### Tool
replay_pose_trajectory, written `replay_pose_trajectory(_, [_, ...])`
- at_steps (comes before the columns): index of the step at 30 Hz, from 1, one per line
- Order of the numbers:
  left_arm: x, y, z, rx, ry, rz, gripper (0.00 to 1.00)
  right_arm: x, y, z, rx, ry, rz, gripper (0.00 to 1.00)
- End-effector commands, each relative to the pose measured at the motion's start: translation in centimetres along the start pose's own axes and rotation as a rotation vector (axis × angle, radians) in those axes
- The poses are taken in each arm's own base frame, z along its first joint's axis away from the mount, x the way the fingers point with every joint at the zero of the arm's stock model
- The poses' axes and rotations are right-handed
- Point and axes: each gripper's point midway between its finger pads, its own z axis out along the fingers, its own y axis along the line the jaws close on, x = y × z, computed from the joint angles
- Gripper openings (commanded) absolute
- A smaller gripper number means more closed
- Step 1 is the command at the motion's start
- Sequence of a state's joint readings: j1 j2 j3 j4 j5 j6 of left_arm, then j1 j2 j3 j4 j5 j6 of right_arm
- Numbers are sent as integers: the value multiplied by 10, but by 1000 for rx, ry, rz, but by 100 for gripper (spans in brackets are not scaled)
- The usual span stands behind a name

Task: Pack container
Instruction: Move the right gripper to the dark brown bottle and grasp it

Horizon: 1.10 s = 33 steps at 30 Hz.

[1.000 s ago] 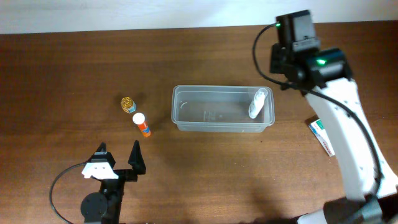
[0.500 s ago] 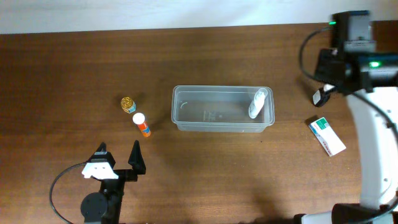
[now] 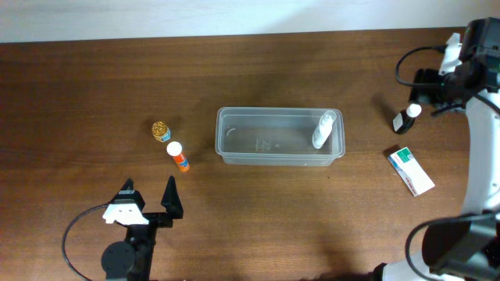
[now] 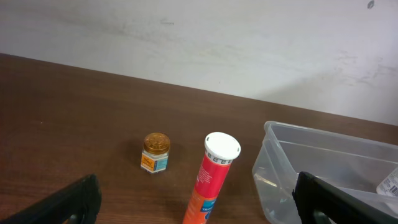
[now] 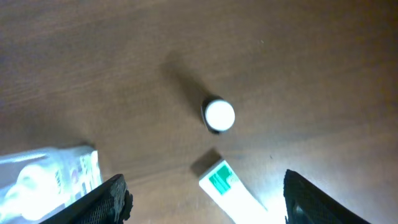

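Clear, round-cornered plastic container mid-frame on grained brown table holds white bottle; left gripper, lower left, and right gripper both gape.

A: Right arm is off the container's right end, now at the table's far right edge.
B: Right end effector?
A: Jaws wider than a second ago, empty. White-capped bottle and box now uncovered.
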<state>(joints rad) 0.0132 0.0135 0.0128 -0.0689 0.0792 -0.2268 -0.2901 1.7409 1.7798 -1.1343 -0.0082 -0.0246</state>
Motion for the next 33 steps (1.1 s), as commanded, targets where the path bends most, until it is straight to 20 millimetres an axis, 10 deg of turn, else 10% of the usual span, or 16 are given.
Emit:
replay_pose_trajectory(1, [1,-1,0,7,0,15,99,1,2,31,-16,45,-32,73])
replay_pose_trajectory(13, [1,-1,0,7,0,15,99,25,-18,108,55,217,-145,78])
replay_pose_trajectory(33, [1,-1,0,7,0,15,99,30,-25,137,-167,216,-42,79])
